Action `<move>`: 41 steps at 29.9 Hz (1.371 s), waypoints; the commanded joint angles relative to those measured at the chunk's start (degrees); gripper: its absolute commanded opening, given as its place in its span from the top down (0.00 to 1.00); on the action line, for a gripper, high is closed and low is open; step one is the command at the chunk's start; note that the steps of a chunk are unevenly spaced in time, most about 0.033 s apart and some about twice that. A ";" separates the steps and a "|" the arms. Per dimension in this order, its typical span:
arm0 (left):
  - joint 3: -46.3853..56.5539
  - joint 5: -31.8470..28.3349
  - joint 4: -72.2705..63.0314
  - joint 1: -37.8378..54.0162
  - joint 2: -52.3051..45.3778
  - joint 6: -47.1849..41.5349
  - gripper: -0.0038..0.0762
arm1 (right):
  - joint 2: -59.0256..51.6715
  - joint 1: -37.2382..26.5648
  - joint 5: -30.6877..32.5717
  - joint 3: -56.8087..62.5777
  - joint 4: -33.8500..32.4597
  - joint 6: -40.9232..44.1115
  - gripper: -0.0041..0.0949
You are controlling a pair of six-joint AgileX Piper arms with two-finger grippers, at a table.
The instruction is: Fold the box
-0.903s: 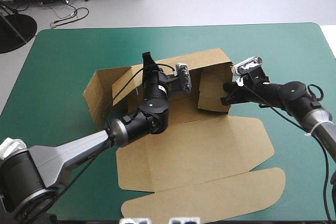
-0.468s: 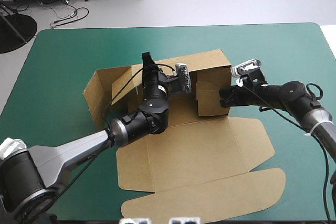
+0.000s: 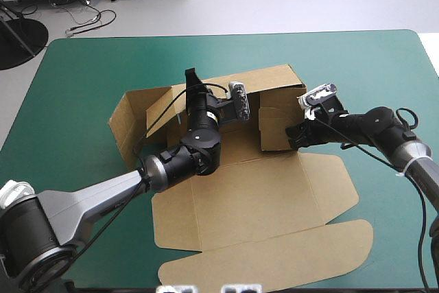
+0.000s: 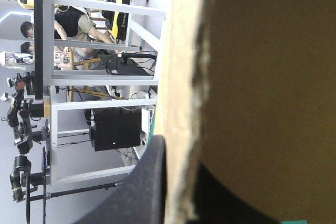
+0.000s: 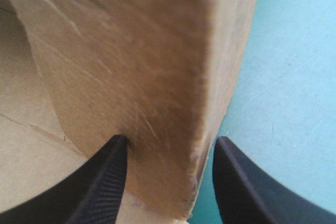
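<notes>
From above, the cut brown cardboard box (image 3: pixel 260 190) lies near the middle of the teal-green table cover (image 3: pixel 82 73), its back wall (image 3: pixel 271 80) and both side walls raised and its long lid panel (image 3: pixel 274 238) flat toward the near edge. The left gripper (image 3: pixel 192 77) sits at the top edge of the back wall, the arm reaching across the box's floor, while the right gripper (image 3: pixel 295 132) is at the right side wall (image 3: pixel 278 125). Along the left wrist, the box (image 4: pixel 262 77) fills most of the field; the wall's raw edge runs down between the left gripper (image 4: pixel 181 182), whose black fingers (image 4: pixel 147 182) press close on either side, clamped on the board. Along the right wrist, the right gripper (image 5: pixel 172 141) is about half open, its black fingers (image 5: pixel 100 182) straddling the upright corner of the box (image 5: pixel 131 51) wall, one inside over brown board, the other outside over the teal-green cover (image 5: pixel 294 77).
</notes>
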 commanded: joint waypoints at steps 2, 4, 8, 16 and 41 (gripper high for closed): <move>-0.81 -2.91 -0.15 -1.08 -1.94 -1.46 0.96 | -0.19 0.16 -3.94 -1.23 9.45 -7.80 0.53; -0.81 -3.70 -0.17 -1.57 -2.22 -2.45 0.96 | 1.01 0.16 -3.82 -1.23 12.10 -10.34 0.55; -0.81 -4.02 0.58 -1.71 -2.46 -2.58 0.96 | 2.03 0.16 -4.13 -1.23 13.34 -11.85 0.69; -0.81 -4.02 0.58 -1.60 -2.46 -2.48 0.96 | 2.03 0.16 -3.07 -1.23 13.28 -11.85 0.96; -0.81 4.64 17.26 -6.17 -1.07 -5.48 0.51 | 2.03 0.16 0.10 -1.23 8.75 -6.39 0.96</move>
